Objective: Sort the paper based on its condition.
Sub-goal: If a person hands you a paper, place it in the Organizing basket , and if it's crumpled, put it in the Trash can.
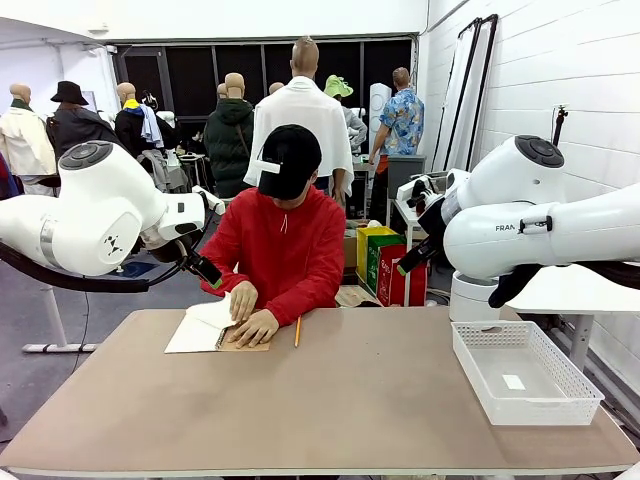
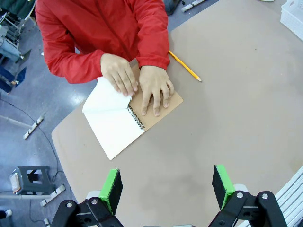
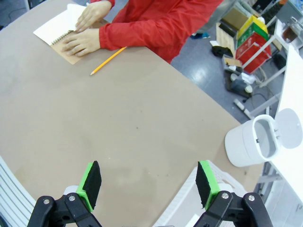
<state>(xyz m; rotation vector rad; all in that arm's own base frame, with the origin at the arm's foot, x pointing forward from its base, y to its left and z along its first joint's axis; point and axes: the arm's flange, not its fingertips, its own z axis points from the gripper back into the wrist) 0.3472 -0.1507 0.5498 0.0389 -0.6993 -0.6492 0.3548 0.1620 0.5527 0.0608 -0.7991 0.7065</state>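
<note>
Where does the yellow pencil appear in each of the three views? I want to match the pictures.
Front view: the pencil lies near the table's far edge, just right of the person's hands.
Left wrist view: pencil at upper middle, slanting beside the red sleeve.
Right wrist view: pencil at upper left, below the red sleeve.
Shared landmark: the notebook under the person's hands.

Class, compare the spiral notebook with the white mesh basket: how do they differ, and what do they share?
The notebook is flat, with white pages and a brown cover; the basket is a white mesh box with raised walls. The notebook lies open under the person's hands; nothing touches the basket. The notebook is at the person's side, the basket toward the robot's right. Both rest on the table.
</note>
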